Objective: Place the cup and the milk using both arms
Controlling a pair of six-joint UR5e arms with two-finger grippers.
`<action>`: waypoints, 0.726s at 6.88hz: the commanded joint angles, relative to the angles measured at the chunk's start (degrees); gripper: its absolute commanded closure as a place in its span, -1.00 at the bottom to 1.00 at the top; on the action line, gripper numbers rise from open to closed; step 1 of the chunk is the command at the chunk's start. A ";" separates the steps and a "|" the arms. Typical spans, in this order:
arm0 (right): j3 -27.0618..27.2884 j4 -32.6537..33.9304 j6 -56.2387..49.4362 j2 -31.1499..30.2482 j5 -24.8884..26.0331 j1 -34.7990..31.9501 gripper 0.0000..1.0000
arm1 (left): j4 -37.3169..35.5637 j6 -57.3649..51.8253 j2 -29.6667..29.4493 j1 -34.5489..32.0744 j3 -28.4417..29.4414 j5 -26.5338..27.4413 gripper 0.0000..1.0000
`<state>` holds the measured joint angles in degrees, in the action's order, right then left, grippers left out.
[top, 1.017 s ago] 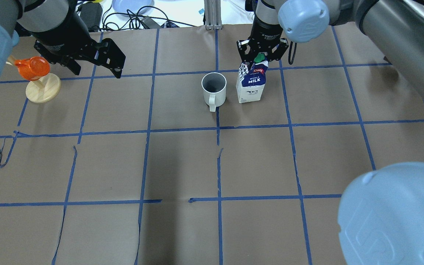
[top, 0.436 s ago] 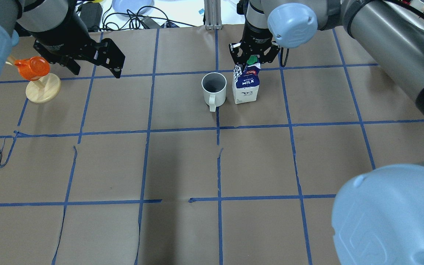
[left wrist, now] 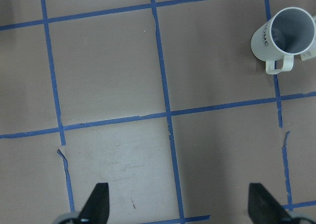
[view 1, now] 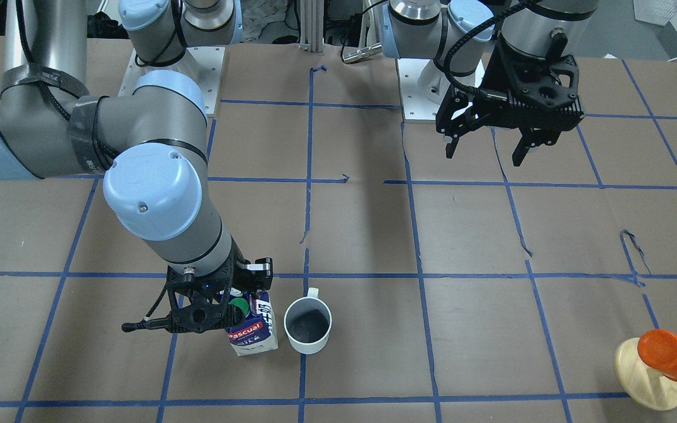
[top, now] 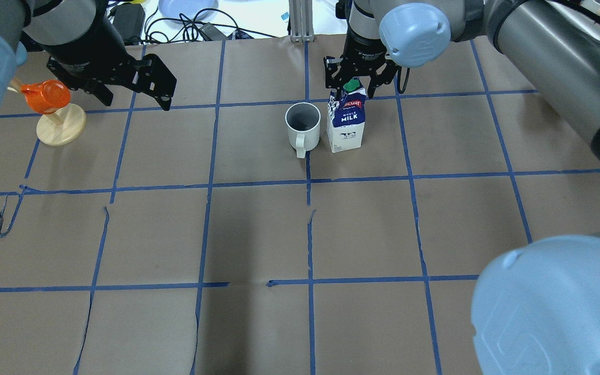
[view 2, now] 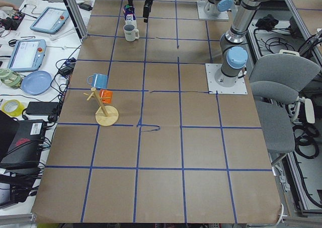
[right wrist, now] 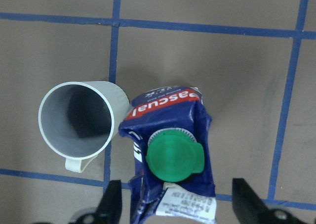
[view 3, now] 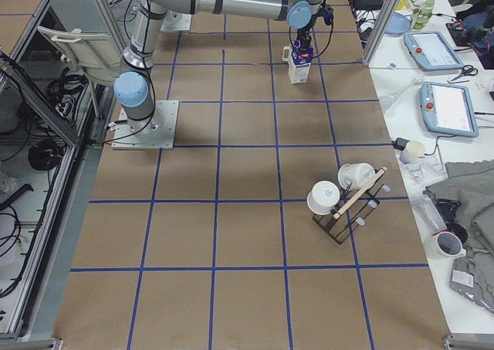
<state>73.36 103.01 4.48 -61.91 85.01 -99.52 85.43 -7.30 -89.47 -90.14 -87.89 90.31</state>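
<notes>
You see the milk (top: 346, 122) upright on the tabletop (top: 258, 229), just right of the cup (top: 302, 127). The right arm's fingers (right wrist: 112, 204) straddle its top, spread apart; the left arm's fingers (left wrist: 98, 201) hang open, well left.

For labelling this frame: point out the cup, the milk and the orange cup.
cup (top: 303, 136), overhead view, front outer wall
milk (top: 348, 121), overhead view, blue front face
orange cup (top: 45, 97), overhead view, side wall

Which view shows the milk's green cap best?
Right wrist-mounted: the green cap sits near the centre, large, seen from straight above. Overhead shows it small, front-facing shows it partly hidden, and the side views barely resolve it.
</notes>
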 commanded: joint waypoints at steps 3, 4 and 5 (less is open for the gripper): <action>0.73 -7.60 -0.70 -13.47 4.44 1.96 -1.00 | 0.00 0.00 0.00 -0.04 0.00 0.13 -1.00; 0.82 -14.00 -0.70 -17.07 5.07 3.27 -1.00 | 0.00 0.00 0.00 -0.04 0.00 0.13 -1.00; 1.43 -18.93 -1.05 -19.28 5.08 4.85 -1.00 | 0.00 0.00 0.00 -0.12 0.00 0.22 -1.00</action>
<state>74.26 90.31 3.71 -77.86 89.58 -96.38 85.43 -7.30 -89.47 -90.20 -87.89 90.45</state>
